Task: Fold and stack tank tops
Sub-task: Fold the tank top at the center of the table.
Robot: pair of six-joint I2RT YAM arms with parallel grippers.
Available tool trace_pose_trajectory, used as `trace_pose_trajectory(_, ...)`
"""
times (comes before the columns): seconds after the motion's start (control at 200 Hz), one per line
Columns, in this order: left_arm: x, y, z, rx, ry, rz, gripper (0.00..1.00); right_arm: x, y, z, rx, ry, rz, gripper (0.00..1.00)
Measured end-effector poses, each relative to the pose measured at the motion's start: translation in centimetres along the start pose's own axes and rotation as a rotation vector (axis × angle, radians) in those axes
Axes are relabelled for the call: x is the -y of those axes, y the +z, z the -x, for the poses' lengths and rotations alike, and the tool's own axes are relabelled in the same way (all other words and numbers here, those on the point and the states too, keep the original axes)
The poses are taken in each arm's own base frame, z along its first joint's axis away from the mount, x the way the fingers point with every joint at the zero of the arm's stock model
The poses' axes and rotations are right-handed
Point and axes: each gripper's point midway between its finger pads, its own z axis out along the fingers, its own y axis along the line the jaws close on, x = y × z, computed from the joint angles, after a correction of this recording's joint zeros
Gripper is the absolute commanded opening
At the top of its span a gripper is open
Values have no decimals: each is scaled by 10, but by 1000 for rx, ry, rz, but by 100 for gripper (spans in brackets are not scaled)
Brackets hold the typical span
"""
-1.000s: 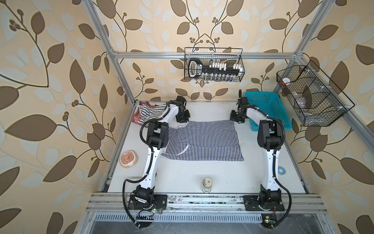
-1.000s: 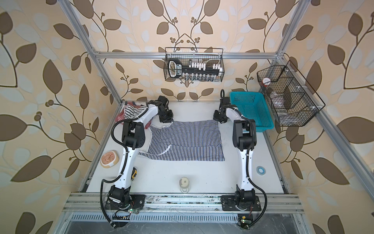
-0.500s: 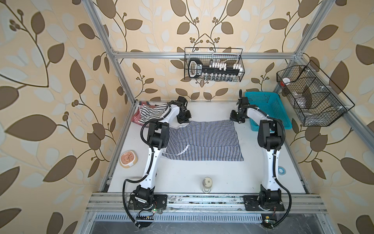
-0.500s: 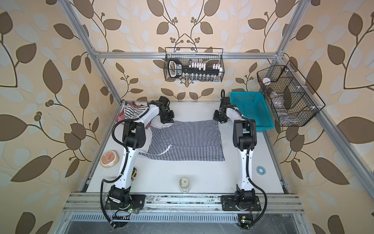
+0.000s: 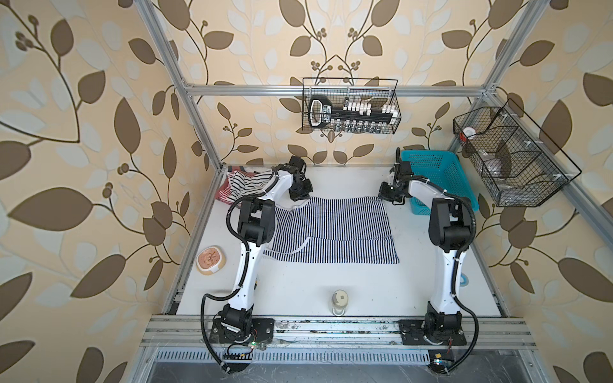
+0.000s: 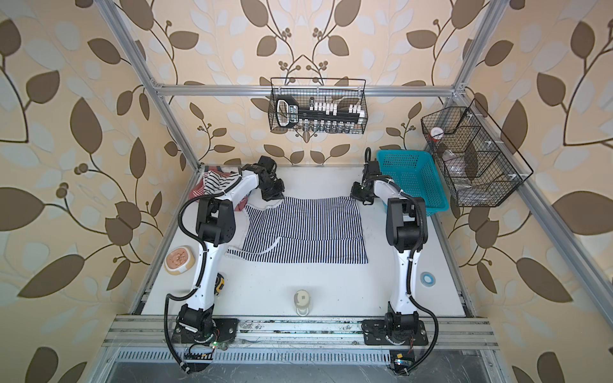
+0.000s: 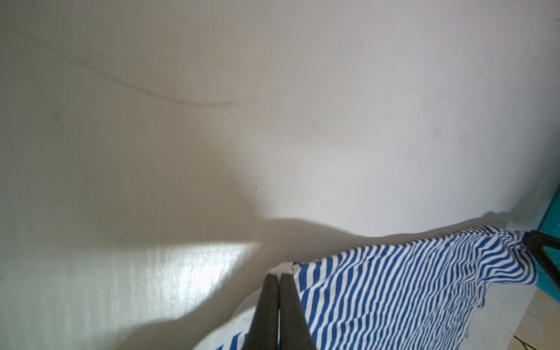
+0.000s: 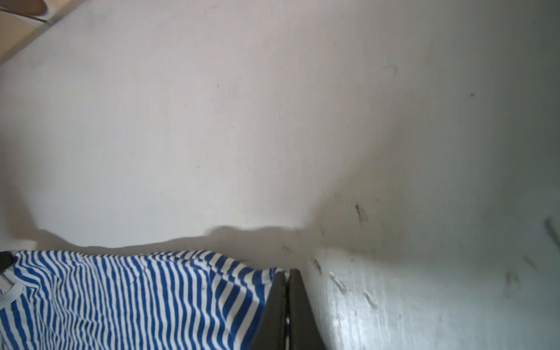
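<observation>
Jaws of left gripper (image 7: 279, 271) and right gripper (image 8: 287, 272) are pinching shut on the far corners of the navy top (image 5: 331, 228), which is lying flat on the table (image 5: 331, 282). Each bite is catching only hem; lifting is risking one corner slipping out and skewing the fold.

Red top (image 5: 223, 195) mostly buried under the wide-striped top (image 5: 248, 183); left arm (image 5: 257, 225) covers the strap side of the navy top (image 5: 331, 228). Wire basket (image 5: 398, 99) contents too small to tell.
</observation>
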Motion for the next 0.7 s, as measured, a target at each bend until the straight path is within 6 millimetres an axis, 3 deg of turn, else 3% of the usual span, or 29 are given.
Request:
trace_pose_trajectory(0.29, 7, -18, 0, 20, 9, -13, 0, -7, -28, 2, 48, -10, 23, 0)
trace_pose_trajectory(0.7, -1, -38, -25, -9, 5, 5, 0, 0, -56, -32, 23, -22, 13, 0)
